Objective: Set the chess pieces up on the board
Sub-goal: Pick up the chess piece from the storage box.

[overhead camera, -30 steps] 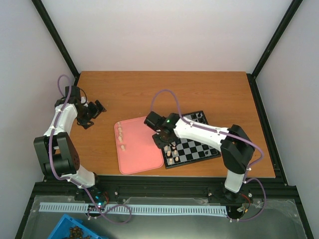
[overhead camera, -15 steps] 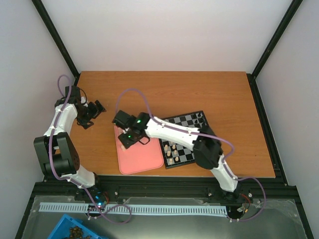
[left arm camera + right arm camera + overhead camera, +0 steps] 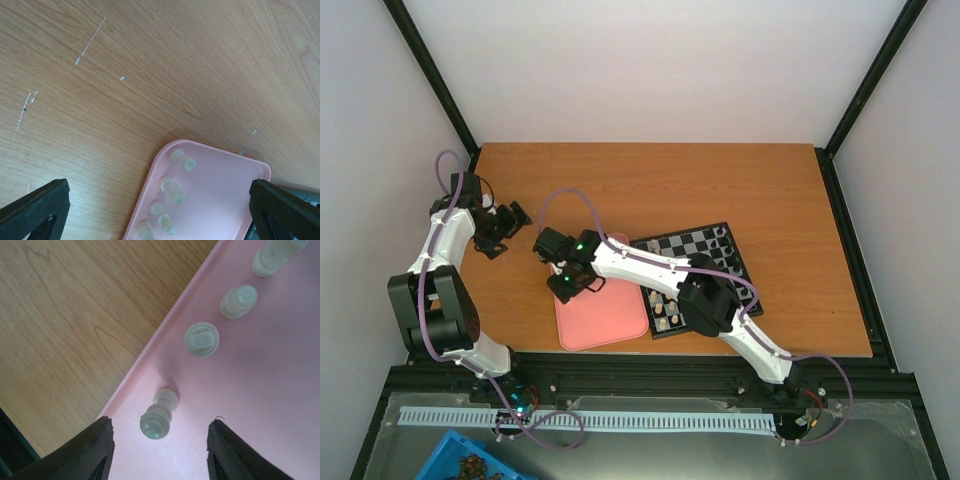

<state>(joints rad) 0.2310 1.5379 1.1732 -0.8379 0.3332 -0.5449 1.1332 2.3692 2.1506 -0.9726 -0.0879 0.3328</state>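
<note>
The right tool [image 3: 160, 442] is held low over the pink tray [image 3: 260, 405], close to the tray's left rim, with its fingers [image 3: 95, 452] spread. Four cream chess pieces [image 3: 201, 339] are lined up along that rim. The nearest piece [image 3: 159, 416] is seen standing between the fingers with a gap on each side, so nothing is pinched.

The left tool [image 3: 510, 230] is held above the bare worktop [image 3: 650, 180], to the left of the tray and apart from it. Its fingers [image 3: 37, 207] are spread wide and nothing is gripped between them. Two corners of the tray and the row of four pieces are caught in its wrist view.

The board [image 3: 695, 245] is laid on the worktop just beside the tray's right edge, turned slightly askew. A few more cream pieces are set on its near left squares, and dark pieces [image 3: 721, 237] are seen at its far right corner.
</note>
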